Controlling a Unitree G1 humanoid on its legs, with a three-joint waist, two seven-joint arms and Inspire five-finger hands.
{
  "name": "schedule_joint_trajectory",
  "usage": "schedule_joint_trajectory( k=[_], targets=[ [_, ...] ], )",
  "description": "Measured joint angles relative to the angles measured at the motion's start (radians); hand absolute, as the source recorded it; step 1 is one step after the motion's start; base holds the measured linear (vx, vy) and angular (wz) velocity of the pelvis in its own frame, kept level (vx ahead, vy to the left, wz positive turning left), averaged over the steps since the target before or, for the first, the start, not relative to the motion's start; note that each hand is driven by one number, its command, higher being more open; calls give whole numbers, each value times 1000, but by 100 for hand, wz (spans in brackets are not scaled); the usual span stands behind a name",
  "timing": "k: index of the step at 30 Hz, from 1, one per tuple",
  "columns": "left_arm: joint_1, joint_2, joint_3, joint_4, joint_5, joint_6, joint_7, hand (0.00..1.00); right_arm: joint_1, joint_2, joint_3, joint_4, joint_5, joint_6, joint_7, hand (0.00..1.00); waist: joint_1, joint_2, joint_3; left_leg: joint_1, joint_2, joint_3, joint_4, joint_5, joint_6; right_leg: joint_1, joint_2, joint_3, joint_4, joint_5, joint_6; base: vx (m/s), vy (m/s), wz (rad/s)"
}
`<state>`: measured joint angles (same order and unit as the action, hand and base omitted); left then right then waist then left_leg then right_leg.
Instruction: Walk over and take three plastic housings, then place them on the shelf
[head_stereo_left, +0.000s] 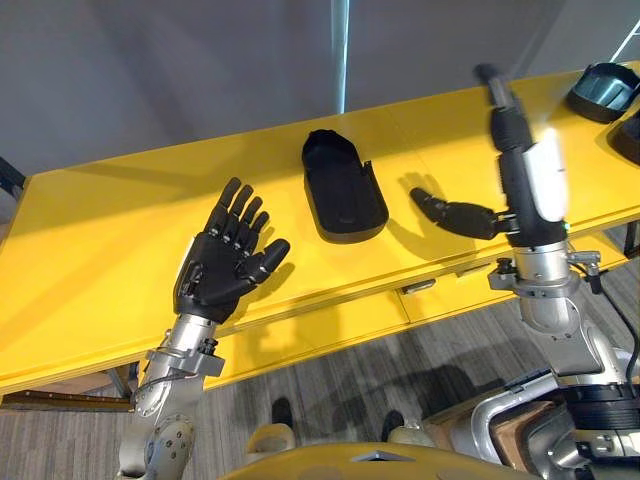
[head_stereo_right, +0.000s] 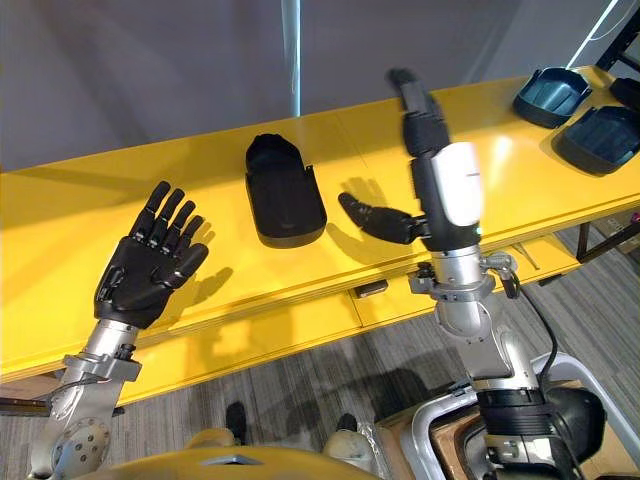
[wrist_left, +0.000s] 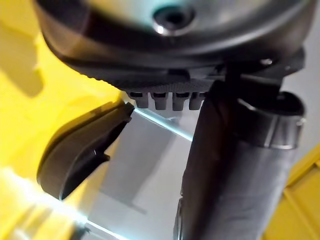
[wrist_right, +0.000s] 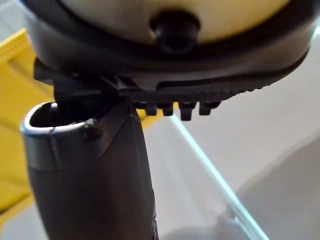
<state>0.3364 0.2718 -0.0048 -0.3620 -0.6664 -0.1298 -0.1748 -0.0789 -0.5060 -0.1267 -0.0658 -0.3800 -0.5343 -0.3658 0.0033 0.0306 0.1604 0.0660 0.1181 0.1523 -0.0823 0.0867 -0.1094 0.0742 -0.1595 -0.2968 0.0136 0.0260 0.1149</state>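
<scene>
A black plastic housing (head_stereo_left: 343, 187) lies hollow side up in the middle of the yellow table (head_stereo_left: 90, 250). It also shows past the thumb in the left wrist view as a housing (wrist_left: 80, 150). My left hand (head_stereo_left: 225, 262) hovers to the housing's left, palm facing me, fingers spread and straight, holding nothing. To the housing's right stands my right hand (head_stereo_left: 527, 175), edge-on with fingers pointing up. Its thumb (head_stereo_left: 455, 215) sticks out toward the housing without touching it. Three more dark housings (head_stereo_right: 550, 95) (head_stereo_right: 600, 138) rest at the table's far right end.
The table's front edge (head_stereo_left: 330, 320) runs between me and the housings, with a small handle (head_stereo_left: 418, 287) under it. A grey wall stands beyond the table's far side, crossed by a pale vertical strip (head_stereo_left: 340, 50).
</scene>
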Motion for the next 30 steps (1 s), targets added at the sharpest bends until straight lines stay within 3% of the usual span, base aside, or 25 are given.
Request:
schedule_joint_trajectory(
  k=[4,6,14,21,25,30],
  targets=[
    [0,-1,25,3,208,14,75,100,85,90,-82,-69,127,43,13,100,-10,6,-7,14,1,29,0,-9,0,-3,0,27,-1,1,1,-28,4,-21],
    [0,-26,37,4,277,35,103,100,153,146,-101,-120,175,61,21,100,-34,10,-16,13,1,39,4,-14,0,-8,0,37,-3,2,1,-1,0,-19],
    [-90,-81,-26,163,373,91,243,100,232,297,-106,-142,356,76,4,100,-82,24,-29,-40,12,96,52,-37,-1,-85,8,103,6,16,-5,-14,0,-22],
    [-258,-102,-17,277,403,56,436,100,230,309,-83,-142,358,76,13,100,-89,50,19,-94,15,119,81,-41,0,-162,8,140,40,22,-10,-39,2,-12],
    [-338,-102,-8,335,403,44,546,100,226,309,-76,-142,383,76,20,100,-94,48,48,-93,14,137,81,-43,1,-173,8,159,39,25,-13,-16,10,-12],
    [-360,-96,12,347,444,43,616,100,223,309,-74,-143,398,76,37,100,-111,45,69,-96,14,149,100,-56,3,-178,8,178,38,30,-8,25,8,-10]
  ],
)
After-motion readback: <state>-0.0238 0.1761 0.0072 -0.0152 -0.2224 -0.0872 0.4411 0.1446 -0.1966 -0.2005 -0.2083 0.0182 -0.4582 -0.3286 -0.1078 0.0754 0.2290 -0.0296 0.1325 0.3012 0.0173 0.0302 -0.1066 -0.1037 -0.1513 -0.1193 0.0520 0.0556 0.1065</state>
